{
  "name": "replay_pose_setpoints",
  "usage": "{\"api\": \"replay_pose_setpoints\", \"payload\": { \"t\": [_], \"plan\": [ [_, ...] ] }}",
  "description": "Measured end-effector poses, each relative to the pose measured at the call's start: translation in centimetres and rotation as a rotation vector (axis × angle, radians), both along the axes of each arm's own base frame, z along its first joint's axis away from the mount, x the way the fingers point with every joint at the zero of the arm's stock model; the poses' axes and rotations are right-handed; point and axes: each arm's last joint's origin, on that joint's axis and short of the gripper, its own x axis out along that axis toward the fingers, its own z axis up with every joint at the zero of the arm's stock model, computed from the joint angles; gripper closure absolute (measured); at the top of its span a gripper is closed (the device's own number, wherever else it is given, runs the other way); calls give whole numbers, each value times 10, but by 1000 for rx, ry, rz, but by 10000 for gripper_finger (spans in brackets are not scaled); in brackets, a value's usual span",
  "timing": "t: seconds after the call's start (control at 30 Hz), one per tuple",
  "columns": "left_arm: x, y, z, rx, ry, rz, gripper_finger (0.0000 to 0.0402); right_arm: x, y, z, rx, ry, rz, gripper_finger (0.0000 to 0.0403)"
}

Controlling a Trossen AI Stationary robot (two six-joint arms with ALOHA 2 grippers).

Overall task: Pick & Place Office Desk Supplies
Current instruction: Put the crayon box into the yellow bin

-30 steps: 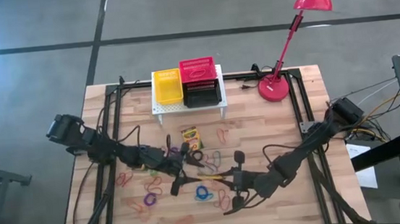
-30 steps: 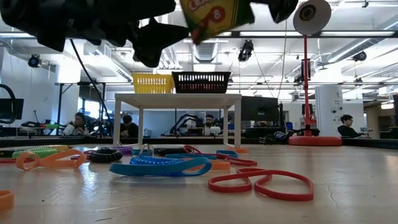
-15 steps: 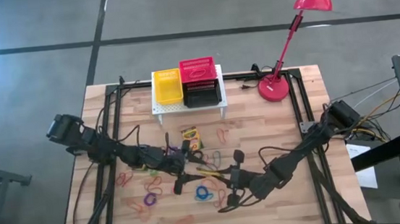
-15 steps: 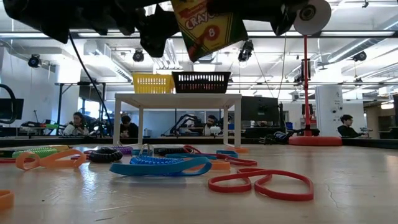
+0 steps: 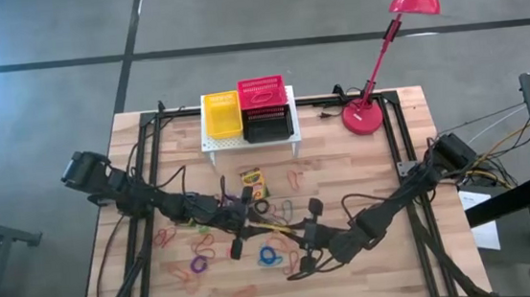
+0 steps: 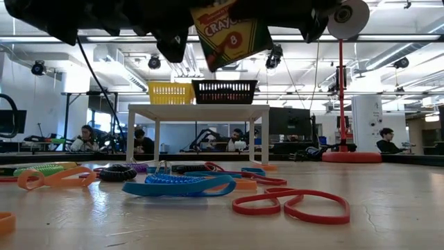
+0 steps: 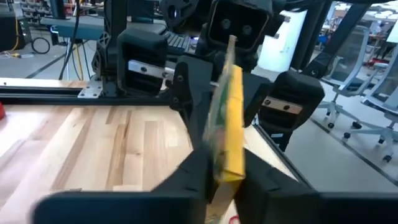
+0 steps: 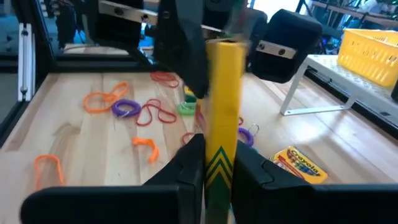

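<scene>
Both grippers pinch one crayon box mid-air, while the yellow basket, red basket and black basket sit on the white stand, contents unclear.

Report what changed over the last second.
The held crayon box dropped into fuller view in the low view. The left gripper closed on it while the right gripper kept its grip. The loops, baskets and second crayon box stayed put.
</scene>
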Motion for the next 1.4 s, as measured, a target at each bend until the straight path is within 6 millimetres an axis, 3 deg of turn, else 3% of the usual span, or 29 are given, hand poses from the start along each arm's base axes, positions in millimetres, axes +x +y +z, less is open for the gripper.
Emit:
{"api": "replay_pose_setpoints", "payload": {
  "t": [0.07, 0.27, 0.47, 0.7, 0.87, 0.97, 1.1, 1.23, 1.4],
  "plan": [
    [-1, 0, 0, -5, 9, 1, 376, -2, -2, 3, 11, 31, 8, 340],
    [-7, 2, 8, -25, 40, 10, 372, -16, -13, 17, 138, 218, -7, 270],
    [-27, 11, 33, -13, 72, 95, 357, -30, -20, 10, 195, 366, -98, 226],
    [-58, 24, 96, 22, 183, 207, 361, -25, -16, -19, 293, 291, -139, 221],
    [-78, 40, 149, 187, 310, 418, 361, -12, -8, -33, 297, 202, -141, 230],
    [-85, 58, 179, 249, 343, 517, 361, -6, -5, -40, 274, 165, -132, 235],
    [-89, 92, 200, 305, 376, 640, 361, -1, -2, -44, 262, 132, -130, 241],
    [-91, 139, 199, 276, 430, 731, 361, -1, -2, -44, 259, 123, -139, 246],
    [-94, 199, 171, 135, 507, 768, 360, -1, -3, -43, 252, 113, -151, 250]
  ]
}}
